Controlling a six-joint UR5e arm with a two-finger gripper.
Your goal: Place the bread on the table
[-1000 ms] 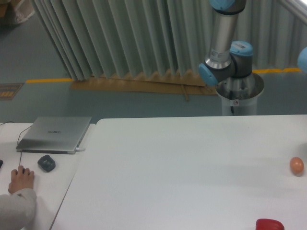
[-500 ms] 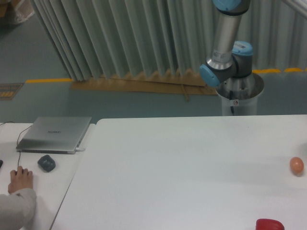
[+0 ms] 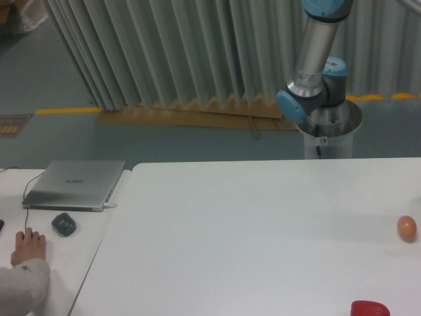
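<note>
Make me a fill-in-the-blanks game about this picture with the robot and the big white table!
1. The small egg-shaped ball near the right edge of the table is colored ____.
2. The flat thing at the bottom edge of the picture is colored ____.
3. The closed grey laptop sits on the smaller desk to the ____ of the big table.
4. The robot arm has joints colored ____.

Missing words: orange; red; left; blue
</note>
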